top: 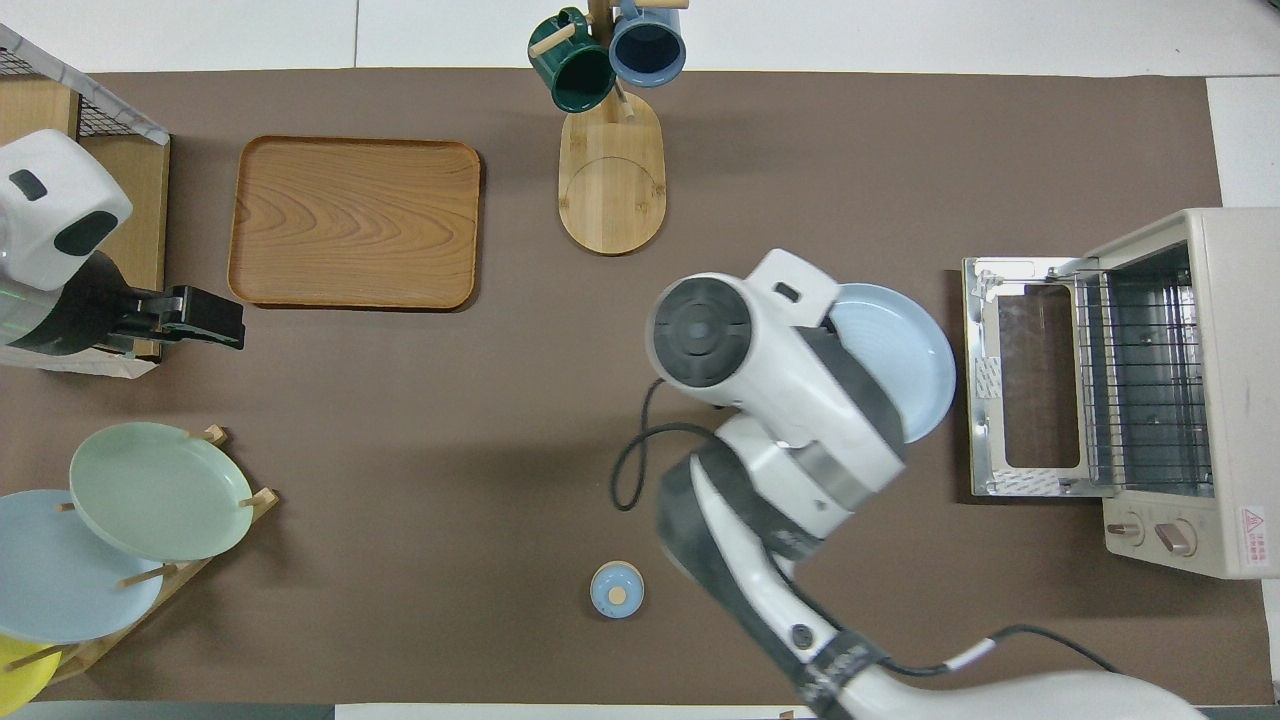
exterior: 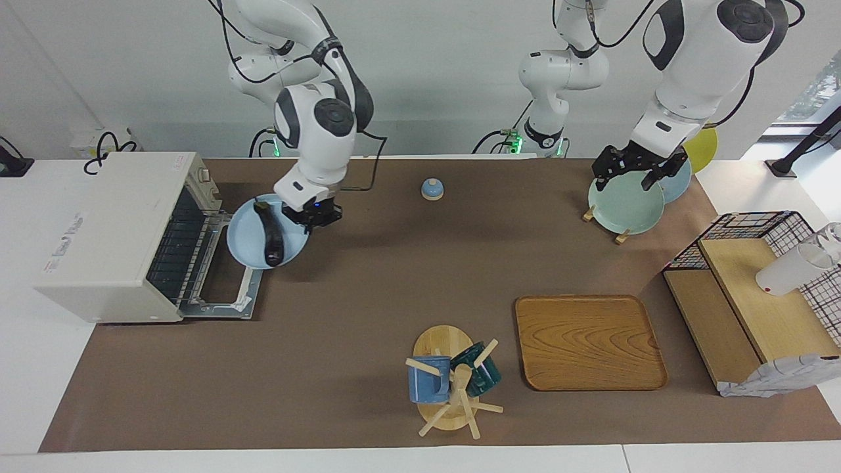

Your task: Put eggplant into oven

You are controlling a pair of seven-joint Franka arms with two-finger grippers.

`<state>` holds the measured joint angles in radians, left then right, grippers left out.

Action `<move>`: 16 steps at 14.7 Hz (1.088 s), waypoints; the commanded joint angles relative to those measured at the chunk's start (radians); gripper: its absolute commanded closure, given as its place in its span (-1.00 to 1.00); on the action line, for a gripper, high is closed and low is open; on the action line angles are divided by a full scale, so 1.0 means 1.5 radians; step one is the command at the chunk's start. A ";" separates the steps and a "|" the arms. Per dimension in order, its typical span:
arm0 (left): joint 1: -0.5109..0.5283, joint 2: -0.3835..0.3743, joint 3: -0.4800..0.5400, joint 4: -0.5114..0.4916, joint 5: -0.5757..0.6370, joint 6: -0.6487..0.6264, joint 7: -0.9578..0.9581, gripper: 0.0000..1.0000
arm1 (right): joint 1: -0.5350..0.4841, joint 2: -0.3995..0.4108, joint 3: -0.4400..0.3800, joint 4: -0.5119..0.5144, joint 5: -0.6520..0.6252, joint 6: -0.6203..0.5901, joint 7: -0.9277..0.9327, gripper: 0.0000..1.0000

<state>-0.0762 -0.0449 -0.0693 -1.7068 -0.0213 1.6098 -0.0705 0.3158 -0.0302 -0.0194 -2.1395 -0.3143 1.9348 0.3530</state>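
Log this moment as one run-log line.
right gripper: shut on blue plate rim, beside open oven door | eggplant: on plate | left gripper: open, waiting beside plate rack

The glossy dark eggplant lies lengthwise on a raised pale blue plate beside the oven's lowered door. The off-white oven stands open, wire rack showing.

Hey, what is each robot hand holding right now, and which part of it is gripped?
The right hand grips the light blue plate by its rim, with the eggplant on it. The left hand is open, holding nothing.
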 commanded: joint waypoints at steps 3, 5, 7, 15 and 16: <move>0.021 0.009 -0.010 0.014 0.002 -0.008 0.022 -1.00 | -0.185 -0.049 0.013 -0.049 -0.009 0.035 -0.193 1.00; 0.017 0.008 -0.009 0.013 0.003 -0.008 0.022 -1.00 | -0.233 -0.049 0.013 -0.063 -0.009 0.072 -0.248 1.00; 0.016 0.007 -0.009 0.010 0.003 -0.007 0.021 -1.00 | -0.273 -0.053 0.012 -0.102 -0.008 0.138 -0.288 1.00; 0.022 0.003 -0.008 0.006 0.003 -0.014 0.018 -1.00 | -0.286 -0.026 0.013 -0.125 0.002 0.235 -0.294 1.00; 0.023 0.002 -0.007 0.004 0.003 -0.014 0.018 -1.00 | -0.286 -0.023 0.013 -0.125 0.002 0.242 -0.291 1.00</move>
<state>-0.0576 -0.0422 -0.0763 -1.7069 -0.0213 1.6077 -0.0505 -0.0917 -0.0823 -0.0100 -2.3153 -0.3144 2.2540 -0.0757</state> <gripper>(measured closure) 0.000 0.974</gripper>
